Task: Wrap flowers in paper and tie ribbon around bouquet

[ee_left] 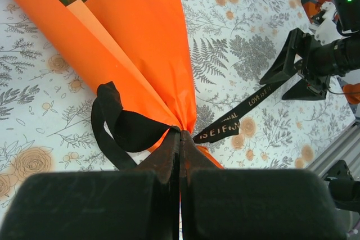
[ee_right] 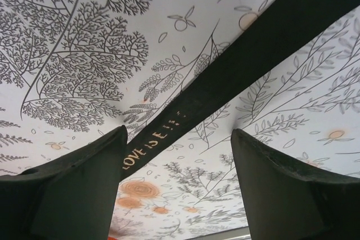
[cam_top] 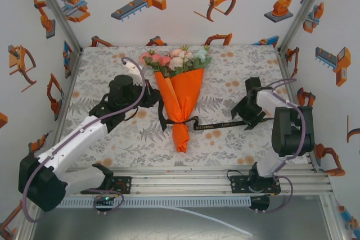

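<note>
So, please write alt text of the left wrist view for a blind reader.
The orange bouquet narrows to a neck wrapped by the black ribbon, beyond the closed left claw. One ribbon tail runs to the open right claw.

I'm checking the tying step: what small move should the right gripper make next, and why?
Probably close the right gripper on the ribbon: its jaws stand open with the lettered tail lying between them, and the ribbon's other end loops around the bouquet.
</note>
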Action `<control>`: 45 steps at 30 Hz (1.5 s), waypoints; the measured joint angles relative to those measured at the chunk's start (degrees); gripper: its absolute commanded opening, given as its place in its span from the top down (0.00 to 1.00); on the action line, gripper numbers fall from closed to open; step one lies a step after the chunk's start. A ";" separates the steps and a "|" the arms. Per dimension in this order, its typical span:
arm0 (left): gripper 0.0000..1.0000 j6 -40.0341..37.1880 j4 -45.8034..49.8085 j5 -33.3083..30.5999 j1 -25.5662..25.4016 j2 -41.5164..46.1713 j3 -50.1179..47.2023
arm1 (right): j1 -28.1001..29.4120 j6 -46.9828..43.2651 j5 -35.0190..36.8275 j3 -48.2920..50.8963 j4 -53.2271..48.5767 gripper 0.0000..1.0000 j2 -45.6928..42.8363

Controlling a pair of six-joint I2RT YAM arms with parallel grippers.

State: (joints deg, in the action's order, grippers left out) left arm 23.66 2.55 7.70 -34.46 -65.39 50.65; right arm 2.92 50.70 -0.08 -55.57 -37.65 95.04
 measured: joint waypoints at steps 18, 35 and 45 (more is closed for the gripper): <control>1.00 0.02 0.00 -0.02 0.00 -1.14 0.00 | 3.43 19.52 -5.11 -1.88 -3.28 0.78 3.87; 1.00 0.00 -1.88 3.08 -0.13 -1.99 0.00 | 12.46 13.92 -9.09 -12.85 4.63 1.00 -6.71; 1.00 0.00 -2.91 4.44 -1.99 -0.24 -1.36 | 29.59 15.43 -12.50 -43.41 6.16 1.00 9.03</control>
State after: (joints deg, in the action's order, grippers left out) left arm 23.66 -0.36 12.14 -36.45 -65.63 49.30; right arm 32.51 66.13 -12.58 -98.98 -31.48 104.07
